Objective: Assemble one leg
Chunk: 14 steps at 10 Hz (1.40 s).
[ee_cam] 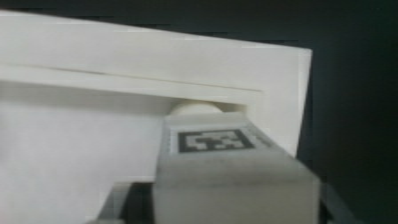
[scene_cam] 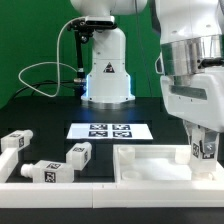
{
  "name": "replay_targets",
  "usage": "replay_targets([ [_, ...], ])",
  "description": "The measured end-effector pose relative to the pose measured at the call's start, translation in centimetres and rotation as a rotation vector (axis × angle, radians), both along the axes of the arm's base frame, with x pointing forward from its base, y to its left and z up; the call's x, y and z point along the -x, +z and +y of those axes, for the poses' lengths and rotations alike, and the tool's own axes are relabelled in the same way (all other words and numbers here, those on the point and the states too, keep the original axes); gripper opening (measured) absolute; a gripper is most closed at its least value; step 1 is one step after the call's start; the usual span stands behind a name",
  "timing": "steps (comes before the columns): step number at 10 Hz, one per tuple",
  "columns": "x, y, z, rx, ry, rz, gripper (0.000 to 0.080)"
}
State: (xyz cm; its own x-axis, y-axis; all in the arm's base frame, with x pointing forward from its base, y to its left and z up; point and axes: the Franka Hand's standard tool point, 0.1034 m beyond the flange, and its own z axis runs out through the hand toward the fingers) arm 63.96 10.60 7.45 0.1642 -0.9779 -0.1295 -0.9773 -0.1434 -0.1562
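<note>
My gripper (scene_cam: 203, 150) is at the exterior view's right, shut on one leg (scene_cam: 204, 149), a small white block with a black-and-white tag. It holds the leg upright over the right corner of the large white tray-shaped part (scene_cam: 150, 160). In the wrist view the leg (ee_cam: 222, 175) fills the middle, tag facing the camera. Its rounded end (ee_cam: 199, 106) sits at the inner corner of the tray part (ee_cam: 125, 110). I cannot tell whether it touches. The fingers are mostly hidden behind the leg. Three more legs (scene_cam: 14, 142) (scene_cam: 78, 153) (scene_cam: 45, 172) lie at the left.
The marker board (scene_cam: 112, 130) lies flat behind the tray part. The robot base (scene_cam: 106, 70) stands at the back with a cable looping to its left. A low white wall (scene_cam: 60, 186) runs along the front edge.
</note>
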Motion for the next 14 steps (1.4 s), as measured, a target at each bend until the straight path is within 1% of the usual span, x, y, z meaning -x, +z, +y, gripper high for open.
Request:
replay_targets([
  [1, 0.0, 0.0, 0.1, 0.003, 0.014, -0.001, 0.0396],
  [2, 0.0, 0.2, 0.5, 0.026, 0.162, -0.021, 0.0536],
  [3, -0.1, 0.5, 0.8, 0.061, 0.372, -0.058, 0.0613],
  [4, -0.1, 0.9, 1.3, 0.094, 0.567, -0.084, 0.0613],
  [5, 0.2, 1.4, 2.1, 0.121, 0.642, -0.089, 0.0642],
  [7, 0.2, 1.1, 1.5, 0.143, 0.776, -0.103, 0.0647],
  [8, 0.2, 1.1, 1.6, 0.151, 0.835, -0.111, 0.0649],
  [9, 0.0, 1.1, 1.4, 0.213, 1.090, -0.138, 0.0649],
  [10, -0.2, 1.0, 1.0, 0.247, 1.287, -0.159, 0.0649],
  [11, -0.3, 0.7, 0.5, 0.266, 1.397, -0.170, 0.0649],
  [12, -0.2, 0.7, 0.5, 0.263, 1.376, -0.167, 0.0649],
  [13, -0.2, 0.7, 0.5, 0.260, 1.349, -0.164, 0.0526],
  [14, -0.2, 0.7, 0.5, 0.255, 1.320, -0.161, 0.0526],
])
